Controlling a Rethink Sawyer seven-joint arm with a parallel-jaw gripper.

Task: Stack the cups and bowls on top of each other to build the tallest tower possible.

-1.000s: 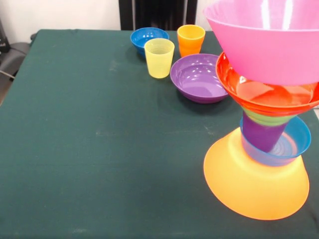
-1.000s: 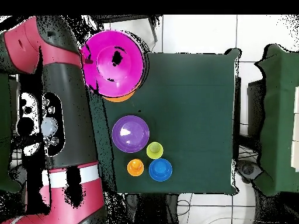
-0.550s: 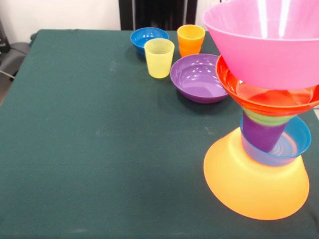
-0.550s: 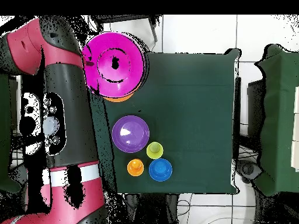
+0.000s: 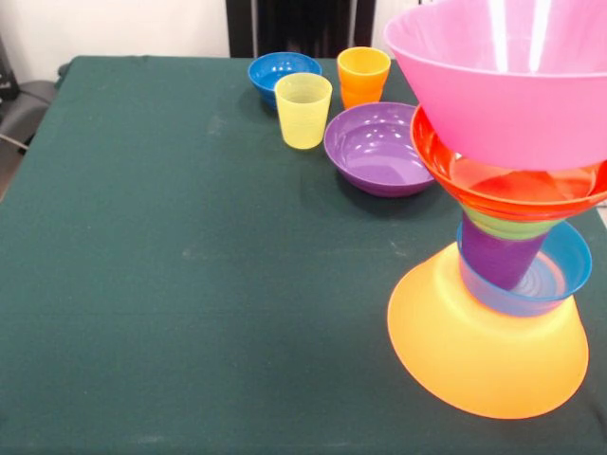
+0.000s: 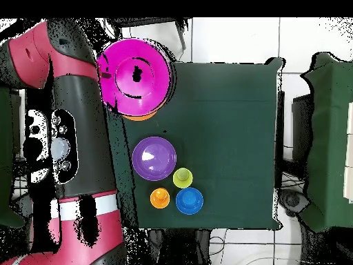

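The tower (image 5: 498, 237) stands at the table's right front corner in the front view. Its base is an upturned yellow-orange bowl (image 5: 488, 355). On that sit a light blue bowl (image 5: 542, 277), a purple cup (image 5: 498, 254), a green bowl (image 5: 507, 226) and an orange-red bowl (image 5: 507, 185), with a big pink bowl (image 5: 503, 76) held just above. From overhead only the pink bowl (image 6: 134, 76) and a sliver of the orange base (image 6: 138, 117) show. Loose near the back are a purple bowl (image 5: 377, 147), a yellow cup (image 5: 303, 111), an orange cup (image 5: 363, 76) and a dark blue bowl (image 5: 282, 74). No gripper shows in either view.
The red and black arm (image 6: 69, 138) lies along the table's left edge in the overhead view, close to the tower. The green tablecloth (image 5: 190, 256) covers the table. Overhead, the loose purple bowl (image 6: 154, 158), yellow cup (image 6: 183, 178), orange cup (image 6: 160, 199) and blue bowl (image 6: 189, 201) cluster together.
The pink bowl has shifted slightly and is still held above the orange-red bowl. The arm beside the table has moved a little. The loose cups and bowls have not moved.
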